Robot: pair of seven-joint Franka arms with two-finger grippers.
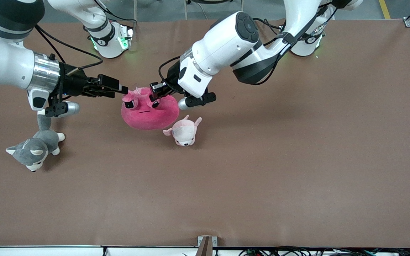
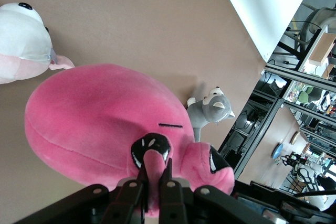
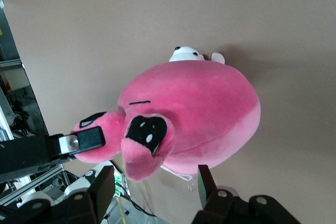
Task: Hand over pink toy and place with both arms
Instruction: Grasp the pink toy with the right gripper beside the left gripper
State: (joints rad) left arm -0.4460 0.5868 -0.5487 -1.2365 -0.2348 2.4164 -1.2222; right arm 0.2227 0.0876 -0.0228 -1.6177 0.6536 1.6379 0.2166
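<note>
Seemingly mid-handover, with placing not yet done. Pink toy (image 1: 150, 113) aloft over the table (image 1: 297, 160), closer to the robots' edge and somewhat toward the right arm's end, near a small pale plush (image 1: 184, 132). Left end effector (image 1: 157, 91) pinched tight on one eye stalk. Right end effector (image 1: 119, 89) spread wide around the other stalk, gripping nothing. Probably left to do: closing, releasing, setting down.
</note>
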